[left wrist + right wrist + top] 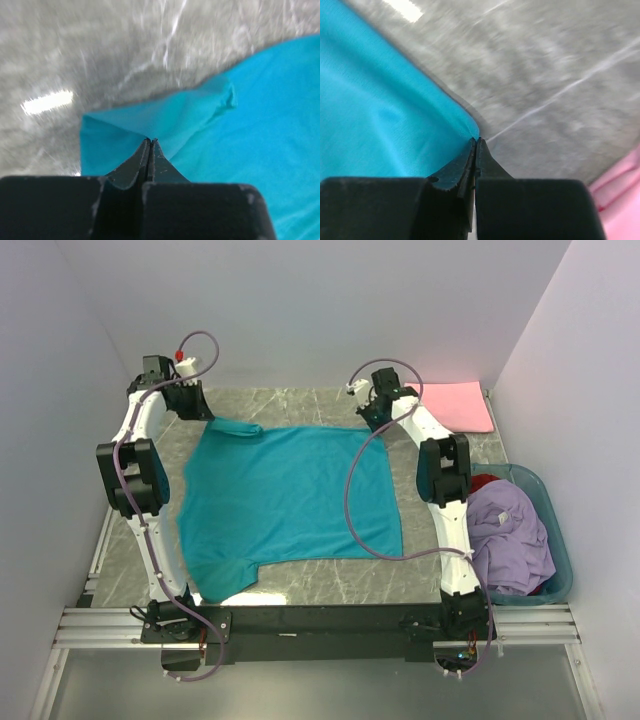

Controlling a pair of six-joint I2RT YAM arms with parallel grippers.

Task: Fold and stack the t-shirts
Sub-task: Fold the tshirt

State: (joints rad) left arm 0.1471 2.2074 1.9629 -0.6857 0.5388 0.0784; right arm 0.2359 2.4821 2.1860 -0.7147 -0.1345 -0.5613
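Grey marbled surface (330,580), white walls on three sides. The teal t-shirt (285,495) lies spread flat at the centre. Its long axis runs left to right, with both sleeves at the left end and the hem at the right.

The left tool (150,141) has its jaws fully closed, pinching the far-left sleeve. The right tool (476,140) has its jaws fully closed on the far-right hem corner.

A folded pink t-shirt (455,405) lies flat in the far right corner, apart from the teal one. The lavender t-shirt (510,535) is heaped in the basket (560,570) at the right edge, with the red t-shirt (487,483) beside it.
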